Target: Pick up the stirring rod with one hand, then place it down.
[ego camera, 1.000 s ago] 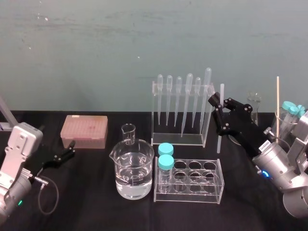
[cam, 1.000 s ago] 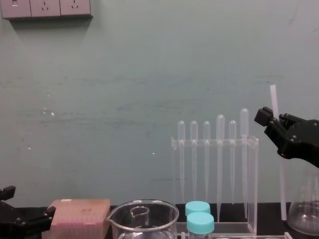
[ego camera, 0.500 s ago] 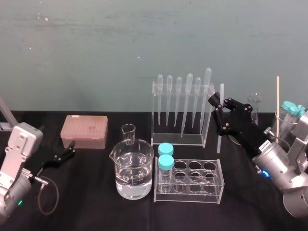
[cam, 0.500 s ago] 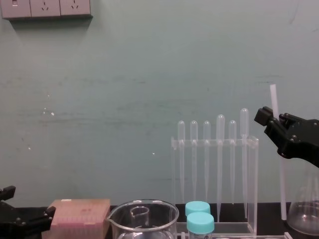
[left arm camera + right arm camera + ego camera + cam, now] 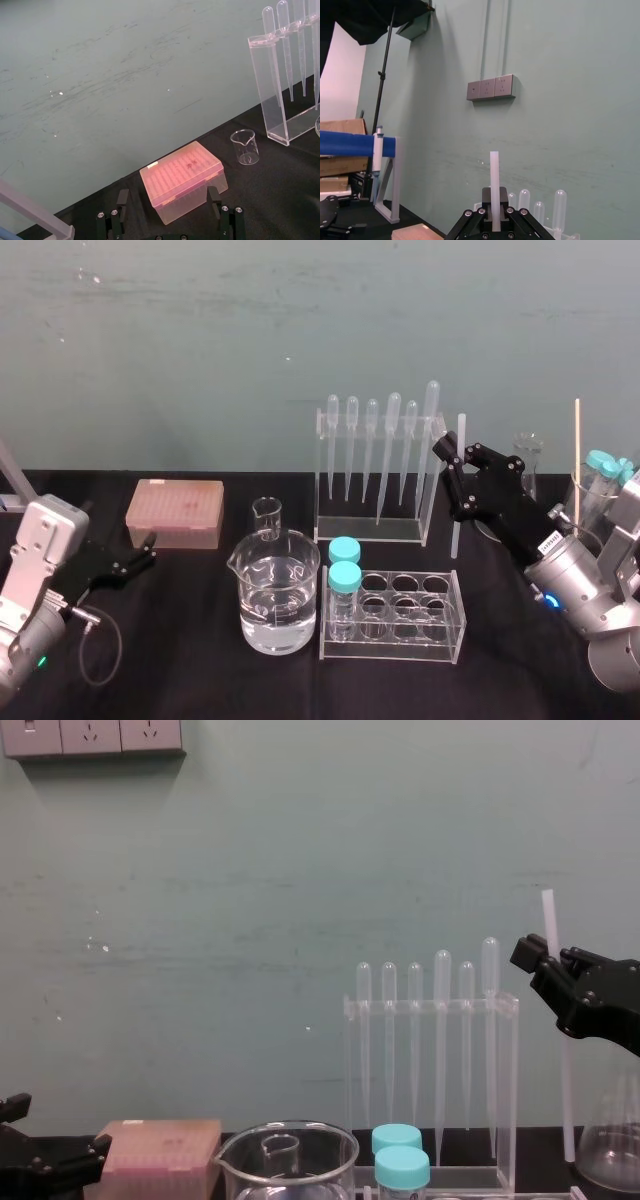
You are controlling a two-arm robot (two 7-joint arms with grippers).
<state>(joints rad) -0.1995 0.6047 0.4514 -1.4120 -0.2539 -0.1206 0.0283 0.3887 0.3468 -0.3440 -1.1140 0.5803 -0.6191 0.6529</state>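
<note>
The stirring rod (image 5: pixel 461 445) is a thin translucent-white stick standing upright just right of the pipette rack (image 5: pixel 372 465). My right gripper (image 5: pixel 456 478) is shut on the rod about a quarter of the way down from its top. In the chest view the rod (image 5: pixel 549 917) rises above the gripper (image 5: pixel 548 967), and its lower end hangs close to the black table. In the right wrist view the rod (image 5: pixel 494 182) stands straight up between the fingers of the gripper (image 5: pixel 494 220). My left gripper (image 5: pixel 138 560) rests low at the left, open, facing a pink tip box (image 5: pixel 182 177).
A large beaker of water (image 5: pixel 275 590) and a small beaker (image 5: pixel 267 515) stand mid-table. A clear tube rack (image 5: pixel 400 618) holds two blue-capped tubes. A flask (image 5: pixel 527 465) stands at the right. Beside it a beaker (image 5: pixel 598 495) holds a wooden stick.
</note>
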